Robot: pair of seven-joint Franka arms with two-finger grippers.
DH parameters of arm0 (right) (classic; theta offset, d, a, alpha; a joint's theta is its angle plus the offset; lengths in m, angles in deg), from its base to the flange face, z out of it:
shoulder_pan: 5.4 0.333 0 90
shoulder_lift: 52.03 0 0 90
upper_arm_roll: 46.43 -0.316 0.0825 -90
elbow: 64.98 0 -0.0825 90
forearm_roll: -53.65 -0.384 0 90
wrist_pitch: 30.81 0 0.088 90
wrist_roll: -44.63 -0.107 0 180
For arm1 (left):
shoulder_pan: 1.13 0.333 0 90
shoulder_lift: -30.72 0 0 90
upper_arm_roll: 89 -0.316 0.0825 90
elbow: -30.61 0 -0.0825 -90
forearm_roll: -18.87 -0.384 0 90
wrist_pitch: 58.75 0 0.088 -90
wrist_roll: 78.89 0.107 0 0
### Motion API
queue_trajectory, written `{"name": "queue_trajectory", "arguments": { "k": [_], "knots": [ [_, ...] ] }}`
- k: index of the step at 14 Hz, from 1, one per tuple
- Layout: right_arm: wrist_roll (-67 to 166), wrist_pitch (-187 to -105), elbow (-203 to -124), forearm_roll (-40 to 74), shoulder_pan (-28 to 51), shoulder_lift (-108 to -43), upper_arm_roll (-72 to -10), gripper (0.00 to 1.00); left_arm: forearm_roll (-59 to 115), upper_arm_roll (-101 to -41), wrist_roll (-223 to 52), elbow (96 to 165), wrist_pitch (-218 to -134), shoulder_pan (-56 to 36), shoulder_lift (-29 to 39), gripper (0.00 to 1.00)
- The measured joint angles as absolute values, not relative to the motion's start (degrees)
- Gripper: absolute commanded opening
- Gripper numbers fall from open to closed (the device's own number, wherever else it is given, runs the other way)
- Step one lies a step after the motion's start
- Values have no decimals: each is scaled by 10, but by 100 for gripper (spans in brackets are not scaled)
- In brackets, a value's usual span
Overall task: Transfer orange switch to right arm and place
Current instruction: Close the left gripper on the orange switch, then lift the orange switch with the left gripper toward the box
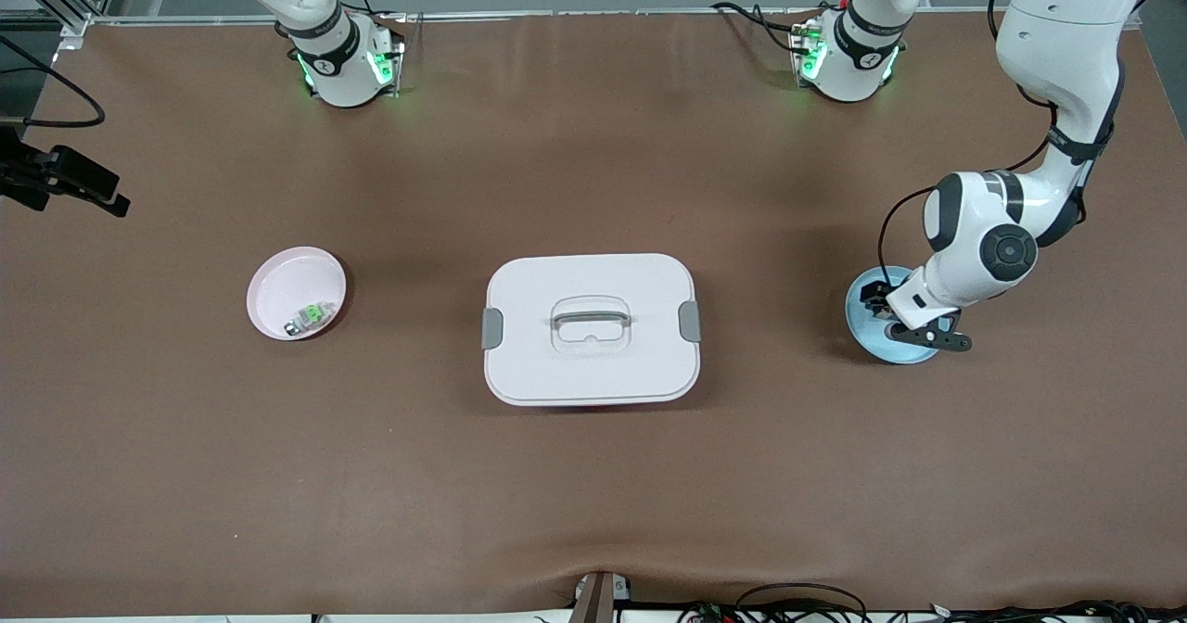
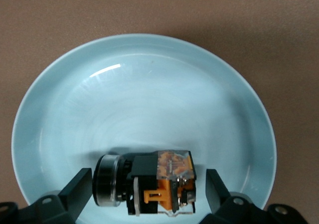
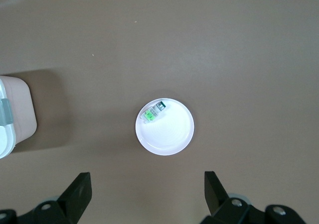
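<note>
A white lidded box (image 1: 591, 328) with grey side clips sits mid-bench (image 1: 593, 475). Toward the right arm's end from the box, a pink plate (image 1: 278, 291) holds a small green-faced part (image 1: 312, 314). Toward the left arm's end, a pale blue plate (image 1: 867, 336).

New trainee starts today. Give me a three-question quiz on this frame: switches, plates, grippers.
1. True or false: the left gripper is shut on the orange switch.
2. Which plate holds the green switch? A) pink plate B) blue plate C) neither
3. Fill in: the right gripper hangs open over the ____ plate.

Key:
1. False; its fingers are open on either side of the switch, which lies in the blue plate.
2. A
3. pink
</note>
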State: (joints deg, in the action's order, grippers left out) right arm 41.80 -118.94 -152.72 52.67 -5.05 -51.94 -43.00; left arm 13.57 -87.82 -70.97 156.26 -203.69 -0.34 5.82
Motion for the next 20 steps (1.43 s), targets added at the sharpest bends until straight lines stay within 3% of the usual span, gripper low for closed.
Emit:
{"name": "queue_trajectory", "arguments": {
  "k": [4, 7, 15, 17, 20],
  "knots": [
    [418, -1190, -1527, 527, -51, -519, -430, 100, 136, -878, -710, 1563, -2037, -3, 58, 43],
    [418, -1190, -1527, 527, -51, -519, -430, 100, 136, -878, -710, 1563, -2037, -3, 58, 21],
    [418, -1190, -1527, 527, -51, -519, -429, 100, 136, -878, -710, 1555, -2030, -3, 78, 20],
    [418, -1190, -1527, 527, -51, -519, -429, 100, 140, -878, -715, 1545, -1976, -3, 108, 20],
    [418, -1190, -1527, 527, -51, -519, -429, 100, 184, -870, -722, 1490, -1817, -4, 164, 21]
  ]
}}
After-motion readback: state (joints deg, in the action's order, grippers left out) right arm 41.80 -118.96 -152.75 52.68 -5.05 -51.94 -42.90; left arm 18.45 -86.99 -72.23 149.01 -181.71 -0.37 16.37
